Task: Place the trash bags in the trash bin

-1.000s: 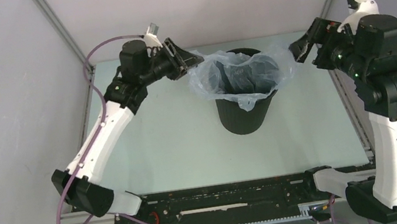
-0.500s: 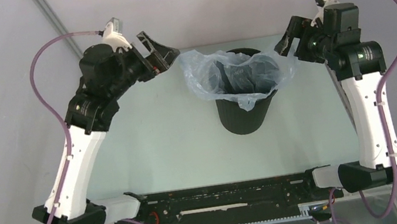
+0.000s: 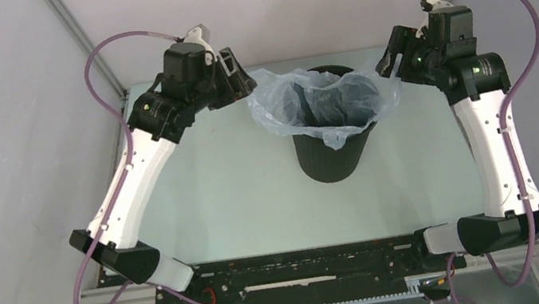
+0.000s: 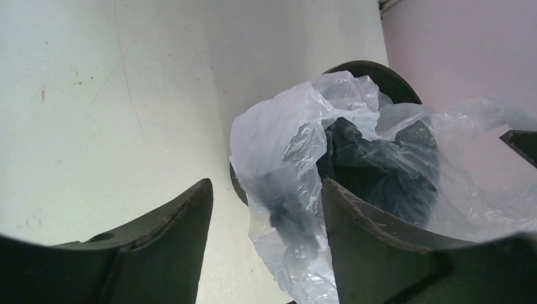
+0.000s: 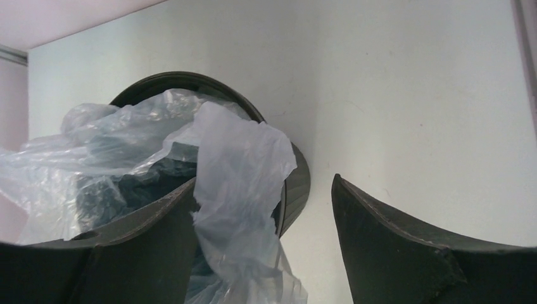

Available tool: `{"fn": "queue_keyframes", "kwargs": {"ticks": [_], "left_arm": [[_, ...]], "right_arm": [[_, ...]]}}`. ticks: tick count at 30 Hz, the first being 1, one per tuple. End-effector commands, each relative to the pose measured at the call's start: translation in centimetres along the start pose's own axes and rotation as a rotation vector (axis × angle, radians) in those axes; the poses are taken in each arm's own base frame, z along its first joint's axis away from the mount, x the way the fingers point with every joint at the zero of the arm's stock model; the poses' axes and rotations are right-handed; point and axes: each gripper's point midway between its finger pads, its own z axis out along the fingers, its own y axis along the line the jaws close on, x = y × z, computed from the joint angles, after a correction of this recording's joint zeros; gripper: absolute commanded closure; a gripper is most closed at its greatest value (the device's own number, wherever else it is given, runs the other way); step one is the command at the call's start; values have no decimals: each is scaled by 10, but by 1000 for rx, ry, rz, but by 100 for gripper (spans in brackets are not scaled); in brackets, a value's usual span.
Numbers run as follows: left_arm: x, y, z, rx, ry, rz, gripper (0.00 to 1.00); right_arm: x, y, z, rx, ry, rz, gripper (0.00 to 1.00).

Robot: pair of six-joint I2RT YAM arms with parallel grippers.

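Observation:
The black trash bin (image 3: 329, 156) stands upright at the table's middle back. The pale blue-grey trash bag (image 3: 323, 99) sits in its mouth, its edges spread over the rim on both sides. My left gripper (image 3: 240, 76) is open just left of the bag's left edge; in the left wrist view the bag (image 4: 285, 164) hangs between the spread fingers (image 4: 171, 221), over the bin (image 4: 373, 69). My right gripper (image 3: 391, 57) is open at the bag's right edge; in the right wrist view the bag (image 5: 240, 171) lies against the left finger (image 5: 152, 234), with the bin (image 5: 297, 183) behind.
The pale table (image 3: 230, 182) is bounded by grey walls and a metal frame post (image 3: 79, 35) at the back left. A black rail (image 3: 308, 267) carries the arm bases along the near edge.
The right gripper has come down. The left gripper pulled away to the left, then came back close to the bag's left edge. The bag has stayed draped on the bin.

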Motion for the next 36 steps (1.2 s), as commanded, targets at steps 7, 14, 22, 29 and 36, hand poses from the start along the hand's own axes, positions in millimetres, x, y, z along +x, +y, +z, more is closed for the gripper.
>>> {"fn": "queue_keyframes", "kwargs": {"ticks": [7, 14, 22, 29, 36], "left_arm": [[-25, -15, 2, 41, -73, 3, 83], [-55, -36, 21, 185, -170, -139, 93], [-69, -12, 48, 204, -204, -230, 99], [-59, -3, 92, 230, -106, -270, 96], [-27, 15, 136, 209, 12, -295, 94]], "right_arm": [[-19, -19, 17, 72, -84, 72, 83], [-21, -38, 46, -18, -72, 232, 100], [-17, -58, 74, -10, -46, 295, 100], [0, -75, 107, 31, 11, 310, 100], [35, -92, 139, 63, 130, 319, 100]]}}
